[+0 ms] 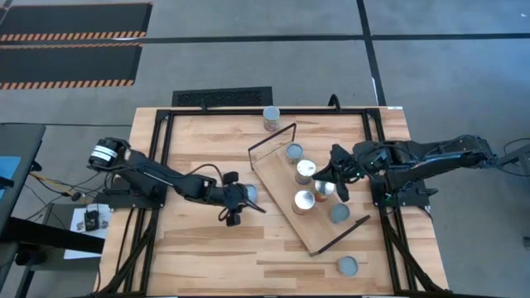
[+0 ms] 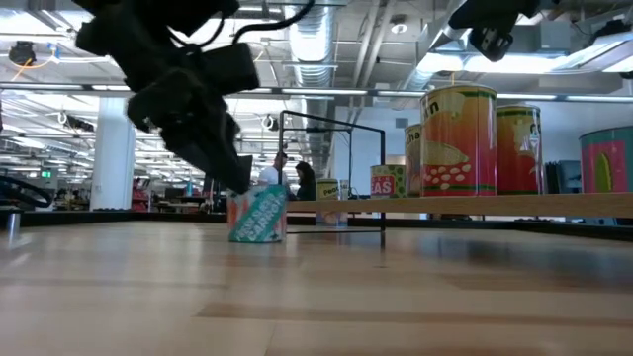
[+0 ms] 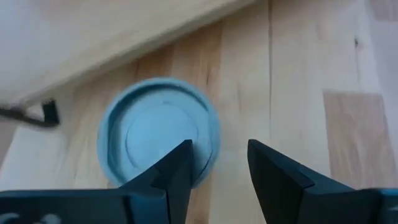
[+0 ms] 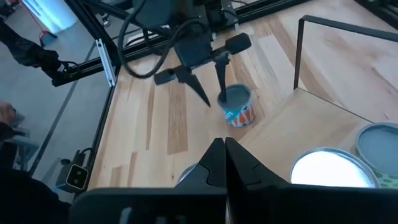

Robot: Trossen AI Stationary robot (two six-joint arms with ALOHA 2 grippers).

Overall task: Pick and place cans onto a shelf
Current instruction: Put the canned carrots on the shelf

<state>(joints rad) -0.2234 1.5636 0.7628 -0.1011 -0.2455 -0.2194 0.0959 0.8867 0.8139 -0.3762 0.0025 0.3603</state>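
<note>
Over on the left, the left gripper (image 1: 238, 204) hangs low over the table (image 1: 199, 257), fingers spread apart, right at a teal-topped can (image 1: 249, 194) that stands on the tabletop just beside the shelf's near edge. The wrist camera looks straight down on that can's round lid (image 3: 160, 138), one finger (image 3: 176, 169) crossing its rim, the other off to the side over bare wood. So the claw is open and holds nothing; whether a finger actually touches the can is hard to say from here. From table height the can (image 2: 258, 215) sits upright under the dark arm, teal and orange label showing.

Moving across: a lone can (image 1: 272, 118) stands at the far table edge. The shelf (image 1: 281, 165) lies at an angle mid-table, black wire frames at both short ends, with five cans on its board, among them a grey-topped one (image 1: 294, 151) nearest the far frame and a silvery one (image 1: 304, 201) towards the near side.

On the right, the right gripper (image 1: 339, 187) hovers over the shelf's cans, fingers pressed together with nothing between them. Last, one more can (image 1: 348, 266) stands alone near the front right of the table.
</note>
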